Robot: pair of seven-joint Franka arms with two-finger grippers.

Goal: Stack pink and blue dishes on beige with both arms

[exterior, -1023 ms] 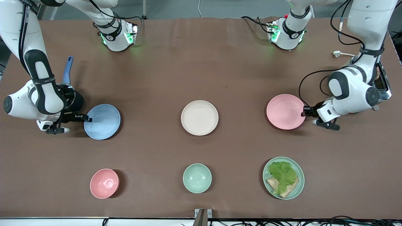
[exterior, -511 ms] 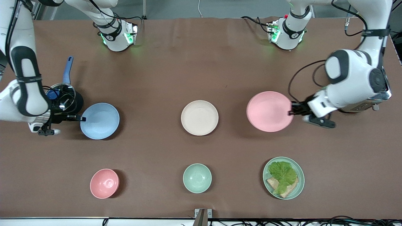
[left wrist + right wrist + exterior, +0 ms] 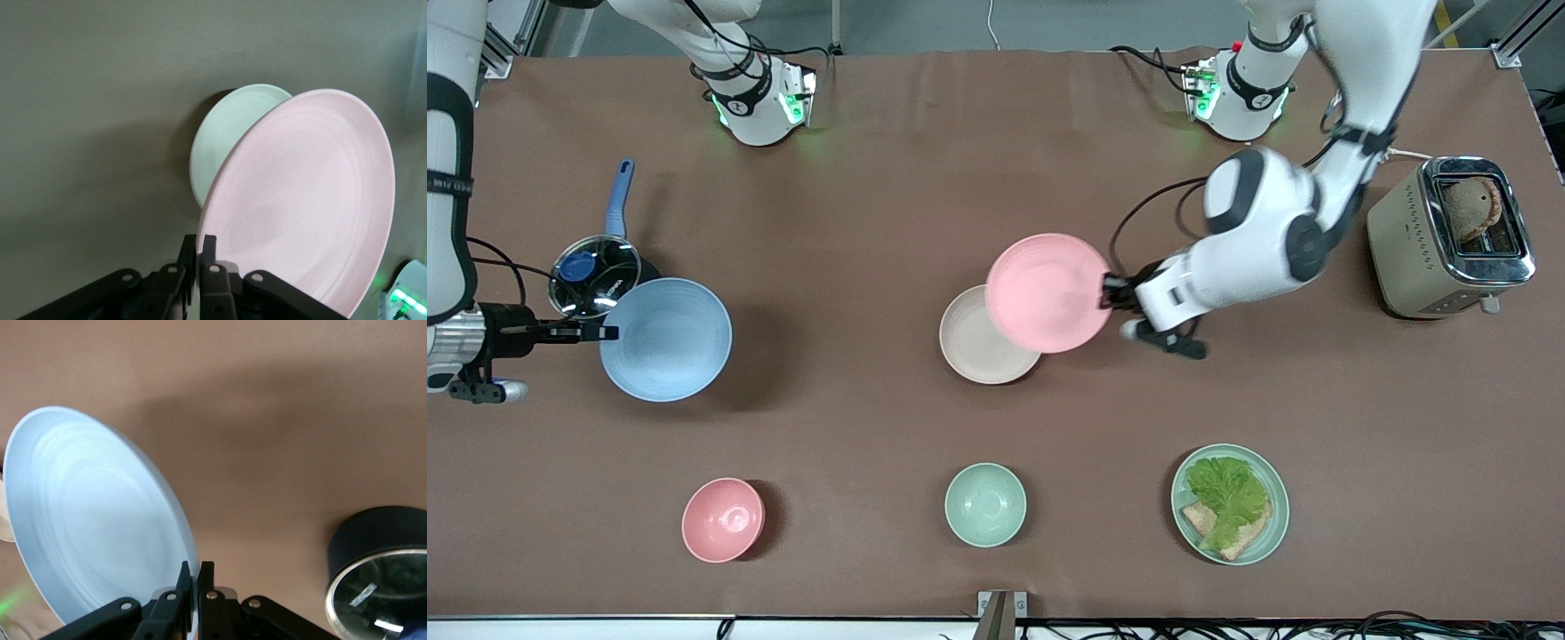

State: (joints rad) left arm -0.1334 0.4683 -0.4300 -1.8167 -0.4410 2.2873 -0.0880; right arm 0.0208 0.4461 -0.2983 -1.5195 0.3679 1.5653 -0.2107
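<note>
The pale pink plate (image 3: 1048, 292) hangs in the air, partly over the beige plate (image 3: 971, 347) at the table's middle. My left gripper (image 3: 1108, 292) is shut on the pink plate's rim. In the left wrist view the pink plate (image 3: 313, 200) covers part of the beige plate (image 3: 220, 140), and the left gripper (image 3: 199, 243) pinches its edge. The light blue plate (image 3: 665, 339) is lifted over the right arm's end of the table, with my right gripper (image 3: 607, 333) shut on its rim. The right wrist view shows the blue plate (image 3: 93, 520) clamped by the right gripper (image 3: 198, 570).
A dark pot with a glass lid and blue handle (image 3: 596, 262) stands beside the blue plate. A toaster (image 3: 1449, 236) sits at the left arm's end. Nearer the front camera are a pink bowl (image 3: 722, 519), a green bowl (image 3: 984, 504) and a green plate with lettuce and bread (image 3: 1230, 503).
The left arm lifted the pink plate and carried it toward the table's middle, now partly over the beige plate. The right arm raised the blue plate off the table and drew it outward.
</note>
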